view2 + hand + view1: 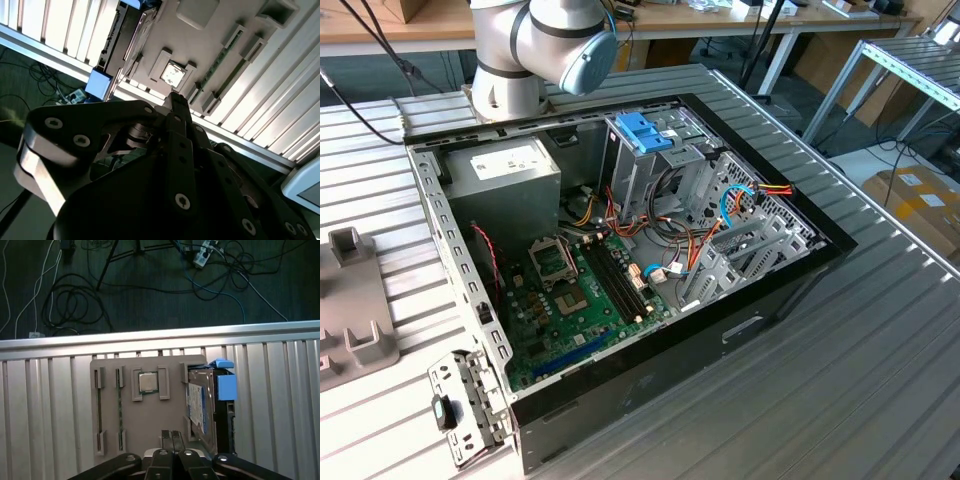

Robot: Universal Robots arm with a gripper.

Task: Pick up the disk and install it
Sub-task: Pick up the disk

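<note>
Light-blue carrier, dark body, so easy enough to spot the disk (199,407) in the first wrist view. Parked on edge and leaning a bit in the end slot of a grey tray (150,422), near a processor chip (146,381), with two memory sticks (98,410) further along. Checked the gripper (171,437) (176,102) in both wrist views: fingers pinched flat together, gripping nothing, hanging over the tray close to the disk but clear of it. Over in the exterior view, got an open computer case (740,320) mid-frame on the ribbed metal table (860,400). Chunkier blue latch (642,130) at upper centre, arm base (520,50) at upper left.
</note>
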